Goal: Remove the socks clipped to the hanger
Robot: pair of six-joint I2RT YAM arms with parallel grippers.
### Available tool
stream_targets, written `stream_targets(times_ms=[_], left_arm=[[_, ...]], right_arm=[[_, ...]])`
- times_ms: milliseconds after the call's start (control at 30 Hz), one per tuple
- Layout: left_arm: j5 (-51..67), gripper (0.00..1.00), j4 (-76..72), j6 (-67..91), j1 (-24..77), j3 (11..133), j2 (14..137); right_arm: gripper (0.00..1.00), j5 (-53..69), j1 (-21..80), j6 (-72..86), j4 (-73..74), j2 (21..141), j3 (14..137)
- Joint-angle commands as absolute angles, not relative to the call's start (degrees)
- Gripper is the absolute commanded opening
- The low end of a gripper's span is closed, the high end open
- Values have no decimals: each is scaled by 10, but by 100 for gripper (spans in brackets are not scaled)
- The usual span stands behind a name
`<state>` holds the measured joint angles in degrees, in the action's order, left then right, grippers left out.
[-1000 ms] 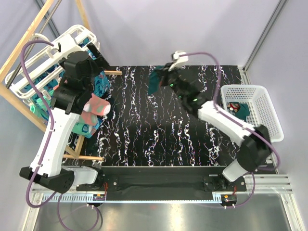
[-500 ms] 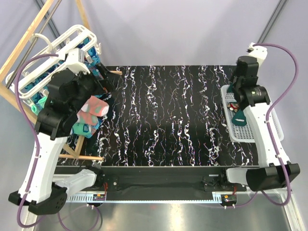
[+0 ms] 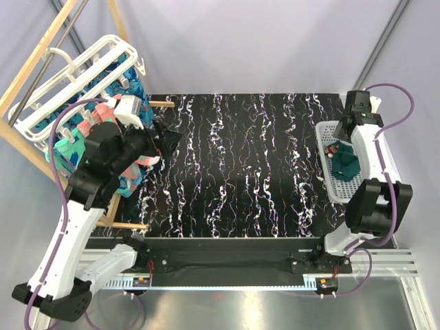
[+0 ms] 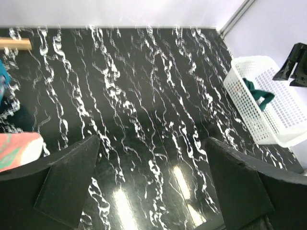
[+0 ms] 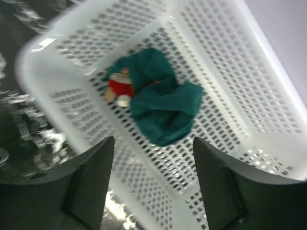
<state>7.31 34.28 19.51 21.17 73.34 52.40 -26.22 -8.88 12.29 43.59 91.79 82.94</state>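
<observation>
In the basket [image 5: 225, 62] a teal sock [image 5: 163, 108] lies under the right gripper [image 5: 152, 143], jaws apart. The left gripper [image 4: 151, 141] gapes empty beside a coral sock [image 4: 17, 148].

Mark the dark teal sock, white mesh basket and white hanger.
Dark teal fabric sock [image 5: 165, 108]: right wrist view, crumpled middle.
White mesh plastic basket [image 5: 225, 62]: right wrist view, bare mesh.
White plastic drying hanger [image 3: 103, 49]: top view, frame bar.
</observation>
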Motion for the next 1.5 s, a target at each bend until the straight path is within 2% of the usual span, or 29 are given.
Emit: stream_targets(times_ms=[0,133,267,433,567,800,1033,1467], left_arm=[[59,99,259,169,214,703,473],[66,99,207,178,185,641,430],[22,99,208,171,184,636,410],[2,99,234,170,185,651,400],[-19,99,276,170,184,679,391],[-4,99,325,186,184,747,395],[-22,99,408,178,184,833,417],[-62,99,456,165,184,860,427]], right_arm=[[75,-159,-68,143,399,815,867],[84,-36,-4,156,296,763,821],[89,-20,116,149,169,758,781],[93,39,227,151,5,792,725],[100,52,310,125,-97,855,751],[100,118,410,74,-168,1006,866],[100,165,463,72,-227,1092,941],[97,60,563,47,-199,1223,1088]])
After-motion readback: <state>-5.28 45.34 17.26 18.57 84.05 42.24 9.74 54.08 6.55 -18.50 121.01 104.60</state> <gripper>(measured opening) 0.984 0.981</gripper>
